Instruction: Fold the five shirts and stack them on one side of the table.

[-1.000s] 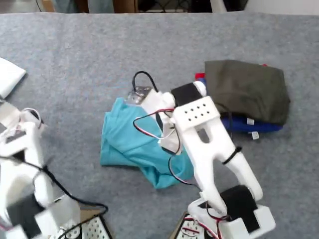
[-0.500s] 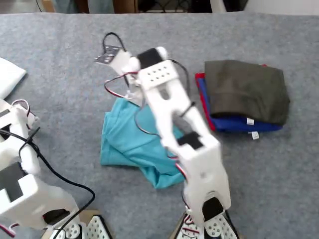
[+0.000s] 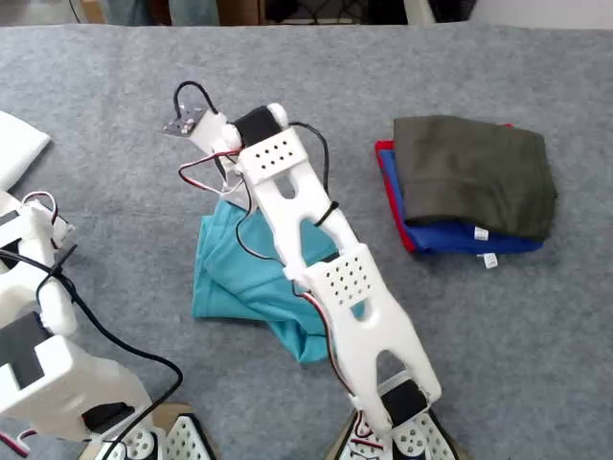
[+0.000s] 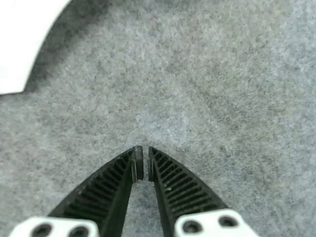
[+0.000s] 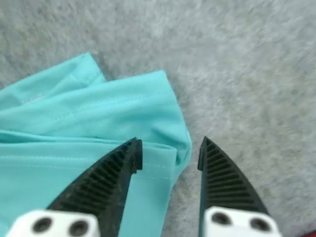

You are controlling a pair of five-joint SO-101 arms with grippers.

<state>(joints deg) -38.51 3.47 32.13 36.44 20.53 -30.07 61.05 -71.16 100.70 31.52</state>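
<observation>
A crumpled teal shirt (image 3: 244, 273) lies in the middle of the grey table. My right arm stretches across it, and the right gripper (image 3: 222, 174) sits at the shirt's far edge. In the right wrist view that gripper (image 5: 170, 148) is open, its fingers either side of a folded corner of the teal shirt (image 5: 98, 123), with nothing gripped. At the right stands a stack: an olive shirt (image 3: 474, 172) on a blue one (image 3: 460, 238) on a red one (image 3: 386, 153). My left gripper (image 4: 143, 165) is shut and empty over bare table near the left edge.
A white cloth (image 3: 17, 146) lies at the table's left edge, also seen as the white cloth (image 4: 22, 39) in the left wrist view. The left arm (image 3: 38, 316) stands at the near left. Grey table (image 3: 498, 335) lies bare near the front right and along the back.
My right arm has swung from the teal shirt's right side, near the stack, out to its far edge. The left arm has shifted at the near left.
</observation>
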